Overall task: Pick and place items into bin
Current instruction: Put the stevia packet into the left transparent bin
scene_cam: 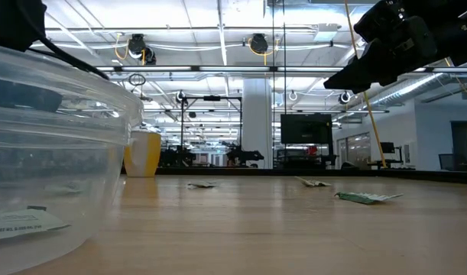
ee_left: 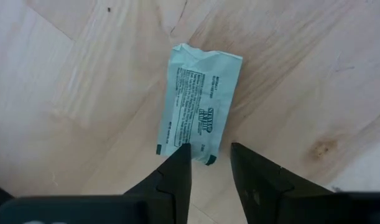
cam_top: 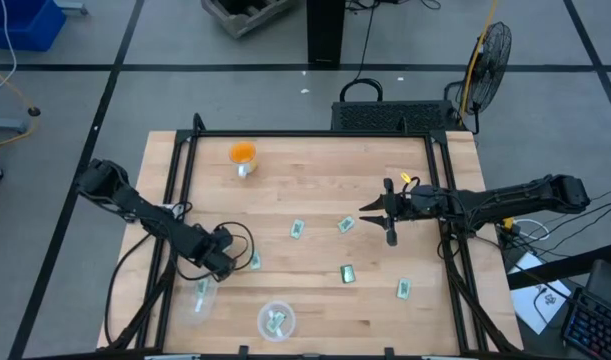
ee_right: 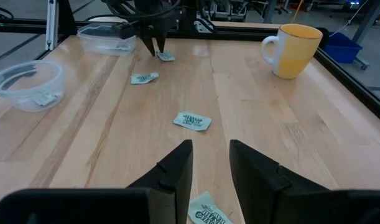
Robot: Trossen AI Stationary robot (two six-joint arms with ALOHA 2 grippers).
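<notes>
Several small pale green packets lie flat on the wooden table. My left gripper points down over one packet, open, its fingertips on either side of the packet's nearest corner. More packets are spread across the middle. My right gripper hovers open above the table's right half with nothing between its fingers. A clear round bin near the front edge holds a packet. My left gripper comes at the packet from above, its two fingers astride the packet's end corner. The left fingertip covers part of that edge. Whether the fingers touch the packet I cannot tell. The packet lies flat on the wood.
A second clear container stands at the front left, beside the left arm. A yellow-orange mug stands at the far left. Black frame rails run along the table's sides. Bare wood lies across the far middle.
</notes>
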